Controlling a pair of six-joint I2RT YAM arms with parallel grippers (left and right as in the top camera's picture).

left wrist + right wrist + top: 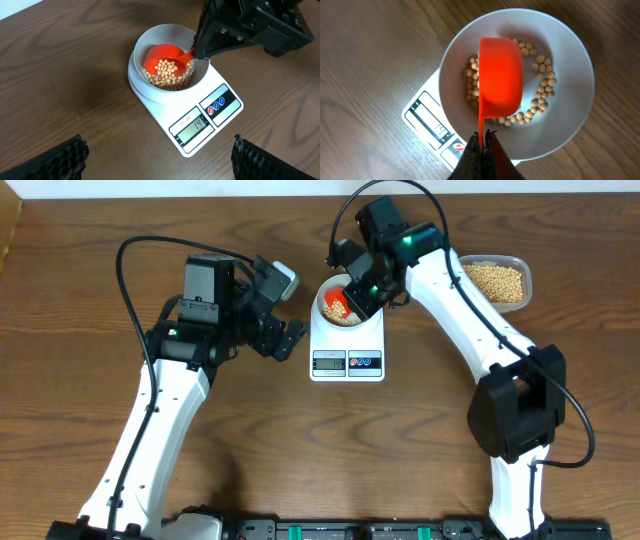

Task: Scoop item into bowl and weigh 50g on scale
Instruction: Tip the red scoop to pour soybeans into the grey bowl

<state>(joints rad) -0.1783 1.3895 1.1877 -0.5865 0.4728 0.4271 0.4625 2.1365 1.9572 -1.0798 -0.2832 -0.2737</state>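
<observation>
The white scale stands mid-table with the pale bowl on it; its display reads 14. Tan beans lie in the bowl. My right gripper is shut on the handle of an orange scoop, held tilted over the bowl with beans under it. In the left wrist view the scoop still holds beans. My left gripper is open and empty, left of the scale.
A clear plastic tub full of beans sits at the back right, beside my right arm. The brown wooden table runs all round, its far edge along the top of the overhead view.
</observation>
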